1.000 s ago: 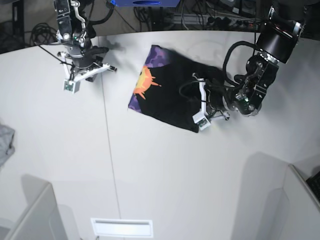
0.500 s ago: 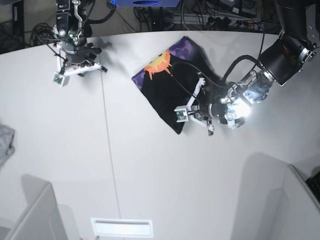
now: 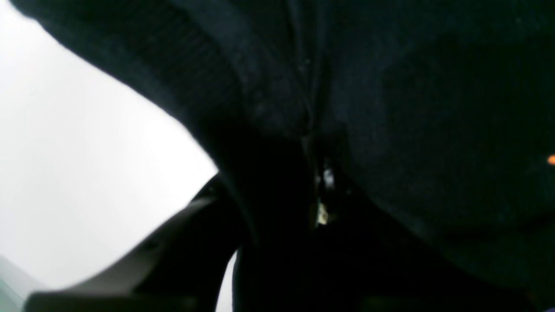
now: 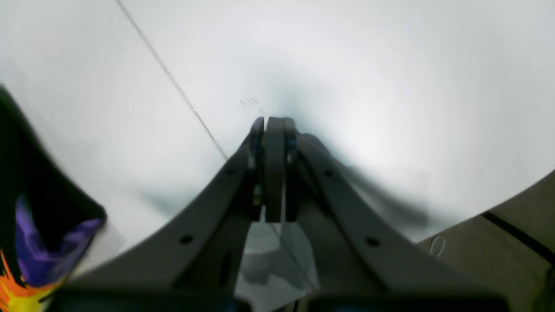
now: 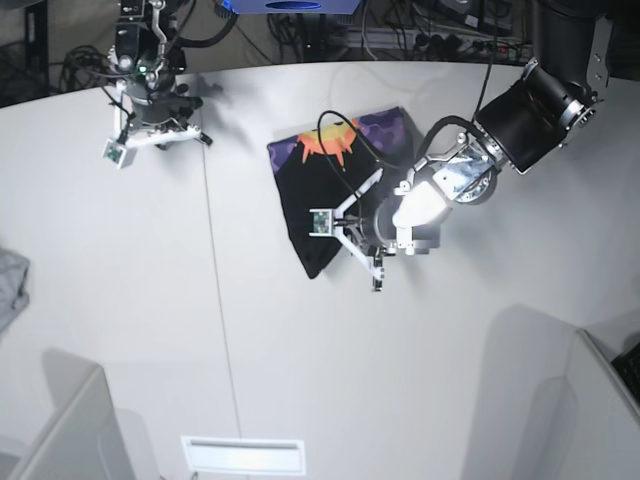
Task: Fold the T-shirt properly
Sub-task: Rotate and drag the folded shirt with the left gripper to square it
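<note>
black cotton t-shirt (image 5: 325, 195), short-sleeved, lies folded on the white tabletop (image 5: 300, 350) near the middle of the far edge; a purple, orange and yellow sun-like print shows along its far side. left gripper (image 5: 345, 240), at the near right part of the shirt, has its dark fingers (image 5: 360, 190) nearly closed on the black cloth; in the left wrist view dark fabric (image 3: 390, 108) fills the space at the jaws, which look clamped on a bunched fold of the t-shirt. right gripper (image 4: 273, 130) hangs above bare tabletop near the far left corner, well apart from the shirt, its two grey fingers pressed together with nothing between them. a thin seam (image 4: 173, 82) in the tabletop runs beneath it. small grey cloth scrap (image 5: 10, 285) lies at the left edge.
</note>
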Controlling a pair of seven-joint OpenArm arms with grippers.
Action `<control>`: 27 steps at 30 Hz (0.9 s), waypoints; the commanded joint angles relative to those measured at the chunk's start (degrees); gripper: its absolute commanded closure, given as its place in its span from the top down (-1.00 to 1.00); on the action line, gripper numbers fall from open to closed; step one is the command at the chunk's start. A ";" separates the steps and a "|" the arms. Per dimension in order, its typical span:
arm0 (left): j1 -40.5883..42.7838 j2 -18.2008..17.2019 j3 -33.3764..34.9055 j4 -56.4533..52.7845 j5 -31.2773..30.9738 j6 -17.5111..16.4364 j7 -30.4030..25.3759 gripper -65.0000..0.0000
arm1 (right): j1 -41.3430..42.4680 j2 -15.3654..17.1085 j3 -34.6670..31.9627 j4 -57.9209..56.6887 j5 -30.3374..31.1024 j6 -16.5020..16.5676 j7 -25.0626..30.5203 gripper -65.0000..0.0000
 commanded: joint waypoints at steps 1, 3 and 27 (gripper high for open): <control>-0.20 1.22 0.68 -1.49 -0.26 -0.52 0.39 -1.00 | -0.02 0.07 0.09 1.11 -0.26 -0.16 1.09 -1.00; -0.37 2.89 0.68 -3.25 -0.26 -0.52 0.39 -1.00 | -0.02 0.07 0.09 1.11 -0.26 -0.16 1.09 -1.00; -6.00 11.59 8.50 -6.67 -0.26 -0.52 0.21 -1.00 | 0.42 0.51 0.09 0.85 -0.34 -0.16 1.09 -1.00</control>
